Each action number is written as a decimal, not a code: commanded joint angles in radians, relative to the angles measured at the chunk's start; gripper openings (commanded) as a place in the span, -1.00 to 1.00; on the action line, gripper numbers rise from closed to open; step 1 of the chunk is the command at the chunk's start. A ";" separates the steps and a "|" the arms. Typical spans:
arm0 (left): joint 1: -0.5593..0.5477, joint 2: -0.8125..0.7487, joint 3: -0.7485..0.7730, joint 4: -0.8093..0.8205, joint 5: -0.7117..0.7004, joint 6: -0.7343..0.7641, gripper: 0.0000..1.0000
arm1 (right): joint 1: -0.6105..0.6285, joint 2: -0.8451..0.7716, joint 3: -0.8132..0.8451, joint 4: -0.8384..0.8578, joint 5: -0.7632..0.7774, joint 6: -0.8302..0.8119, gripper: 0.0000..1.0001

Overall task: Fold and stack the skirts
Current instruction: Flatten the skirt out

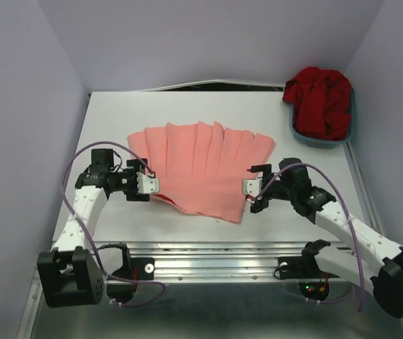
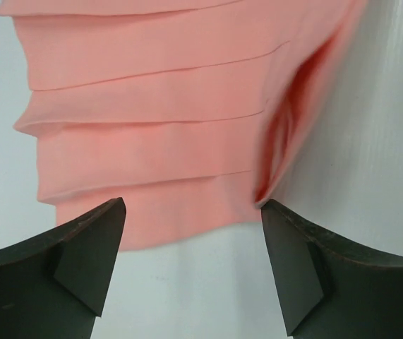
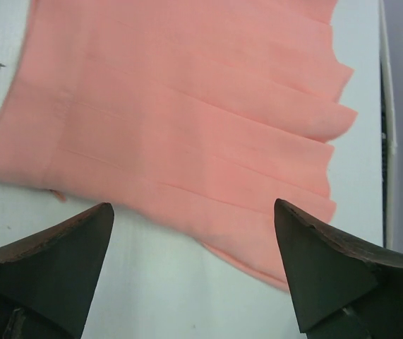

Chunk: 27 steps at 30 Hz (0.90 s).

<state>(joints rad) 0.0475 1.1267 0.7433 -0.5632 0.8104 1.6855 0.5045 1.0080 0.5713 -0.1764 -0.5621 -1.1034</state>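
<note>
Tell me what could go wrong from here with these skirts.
1. The pink skirt lies fanned, its near-left edge puckered; folding now may set a crooked crease.
2. Both sets of jaws stand open beside the cloth; a regrasp might pinch only one layer.
3. The red skirt is bunched in the basin; lifting it could drag the basin along.

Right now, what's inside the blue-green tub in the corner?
A crumpled deep red skirt fills the teal basin and heaps above its rim. The cloth covers the basin's bottom, so anything underneath cannot be seen.
</note>
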 commanded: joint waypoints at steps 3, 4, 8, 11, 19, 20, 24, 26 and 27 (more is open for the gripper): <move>0.000 -0.105 0.137 0.027 -0.040 -0.467 0.79 | -0.017 0.070 0.183 0.009 0.293 0.161 1.00; 0.000 -0.085 0.158 0.108 -0.056 -0.584 0.79 | -0.055 0.192 0.235 0.008 0.304 0.207 1.00; 0.002 0.102 0.290 0.167 -0.143 -0.970 0.63 | -0.084 0.455 0.516 -0.009 0.333 0.358 0.89; -0.001 0.275 0.373 0.131 -0.209 -1.141 0.37 | -0.084 0.700 0.744 -0.081 0.361 0.433 0.73; -0.027 0.551 0.435 0.129 -0.278 -1.294 0.14 | -0.093 1.038 0.960 -0.235 0.444 0.432 0.40; -0.034 0.576 0.439 0.129 -0.289 -1.302 0.13 | -0.093 1.038 0.943 -0.235 0.447 0.425 0.40; -0.052 0.689 0.467 0.178 -0.339 -1.353 0.11 | -0.093 1.020 0.845 -0.285 0.436 0.412 0.39; -0.083 0.769 0.520 0.189 -0.378 -1.371 0.06 | -0.093 1.011 0.799 -0.336 0.404 0.430 0.36; -0.090 0.797 0.545 0.190 -0.385 -1.376 0.05 | -0.093 1.002 0.783 -0.365 0.386 0.438 0.35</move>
<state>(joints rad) -0.0151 1.8584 1.2045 -0.4080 0.4774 0.3698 0.4118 2.0415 1.4437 -0.3702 -0.1371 -0.6884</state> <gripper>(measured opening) 0.532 0.685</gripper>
